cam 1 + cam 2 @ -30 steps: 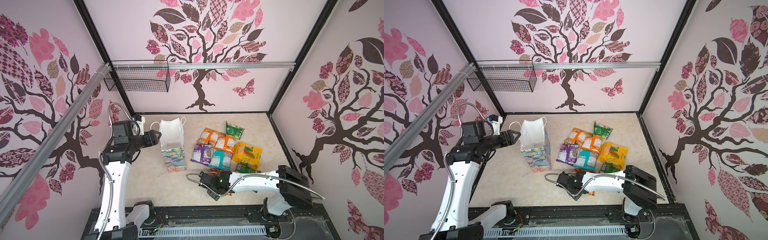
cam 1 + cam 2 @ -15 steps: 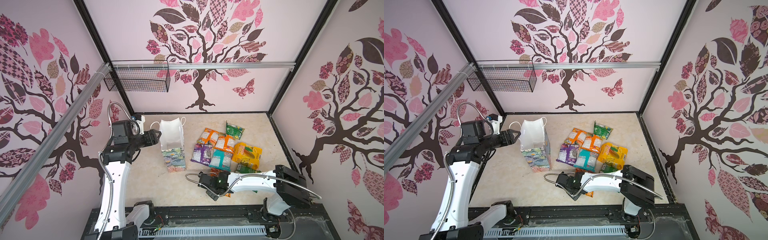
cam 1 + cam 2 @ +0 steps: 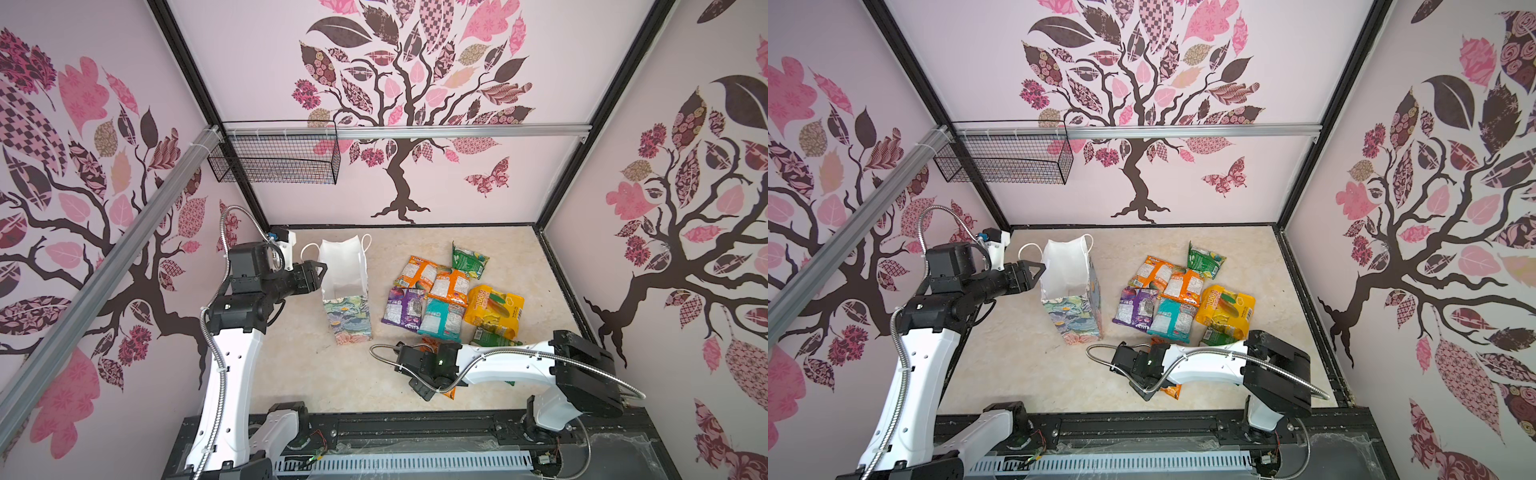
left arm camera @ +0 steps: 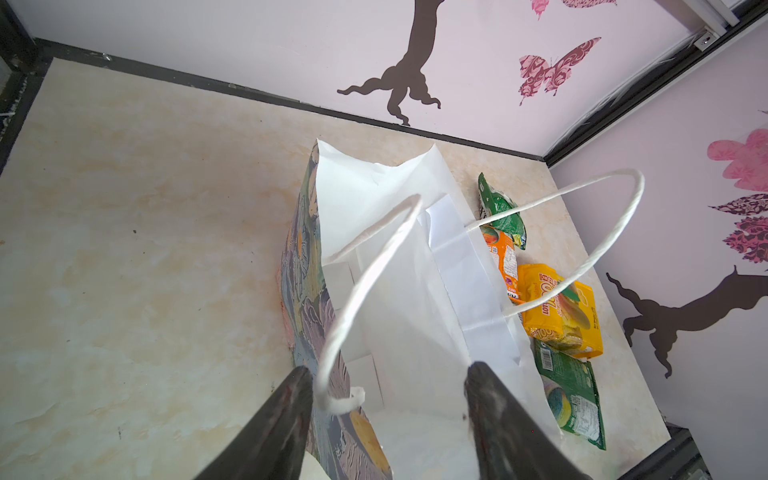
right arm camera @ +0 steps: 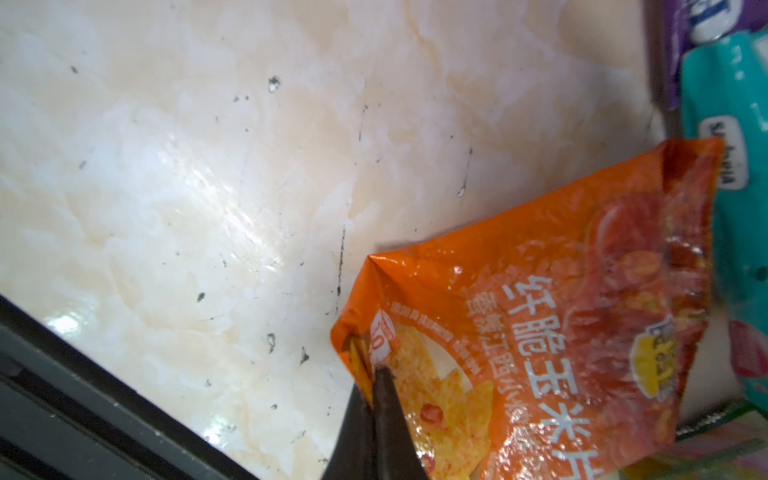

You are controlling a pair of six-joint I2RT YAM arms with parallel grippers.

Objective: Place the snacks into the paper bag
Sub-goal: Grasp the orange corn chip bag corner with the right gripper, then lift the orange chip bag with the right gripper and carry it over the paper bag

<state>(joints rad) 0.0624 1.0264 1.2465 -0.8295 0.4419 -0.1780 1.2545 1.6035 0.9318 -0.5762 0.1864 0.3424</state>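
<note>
Inspected the desk (image 3: 332,374) in both top views. Found the paper bag (image 3: 344,266) standing upright left of centre, mouth open, white inside, flowered print outside. Noted two white cord handles (image 4: 365,282) rising from its rim.

Located the left hand (image 4: 388,372) raised above the desk at the bag's left upper rim. Recorded its fingers (image 4: 284,419) as spread wide, with the bag's near rim lying between them and one cord handle passing just beside one finger. Could not tell whether either finger touches paper or cord.

Found the loose snacks (image 3: 446,299) lying flat on the desk in an overlapping cluster right of the bag, near it but apart. Listed as follows:
- an orange pair (image 3: 417,270) at the far side
- a green packet (image 3: 469,255) beyond them
- a purple packet (image 3: 403,305) nearest the bag
- a teal packet (image 3: 442,318) touching the purple one
- a yellow packet (image 3: 494,309) further right
- a second green packet (image 3: 492,340) partly under the right arm

Located the right hand (image 5: 372,380) low over the desk at the near edge of the cluster, largely hidden beneath its own wrist in both top views. Confirmed in the right wrist view: fingers pressed together, pinching one corner of an orange packet (image 5: 540,332). Placed this packet just beside the teal one. Could not tell whether it is lifted or lies on the desk.

Noted a black wire basket (image 3: 274,158) hung on the rear rail, well apart from the bag.
</note>
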